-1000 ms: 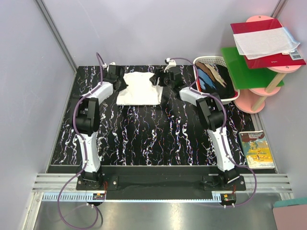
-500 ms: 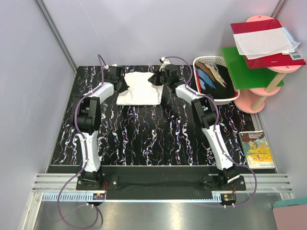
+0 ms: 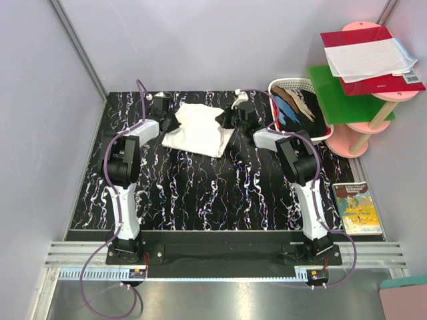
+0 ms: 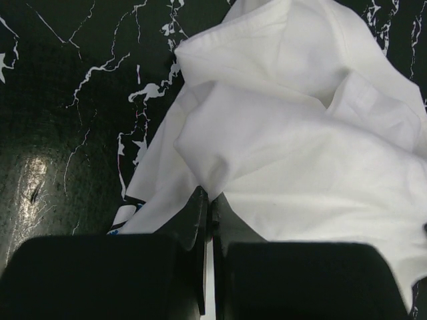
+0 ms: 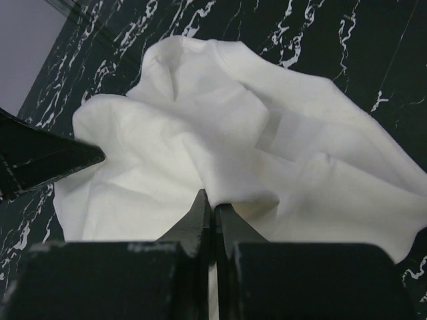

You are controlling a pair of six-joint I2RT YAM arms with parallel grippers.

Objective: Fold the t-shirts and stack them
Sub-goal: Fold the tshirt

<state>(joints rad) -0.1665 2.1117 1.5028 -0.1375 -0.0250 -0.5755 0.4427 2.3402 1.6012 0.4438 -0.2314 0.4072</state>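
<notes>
— Where was the white tee [image 3: 197, 130] when you checked?

— At the far middle of the counter [image 3: 200, 193], bunched and wrinkled, between my two hands. Its near right corner pointed toward me.

— What was the left hand [image 4: 208, 200] doing?

— I had its fingers pressed together on a fold at the tee's left edge. A bit of blue showed on the cloth just beside that hand.

— And the right hand [image 5: 208, 200]?

— Fingers together as well, clamped on a gathered ridge of cloth at the tee's right edge.

— And the others?

— The other tees [image 3: 298, 107] lay heaped in the basket [image 3: 287, 84] at the far right, near my right arm and apart from the white one.
</notes>
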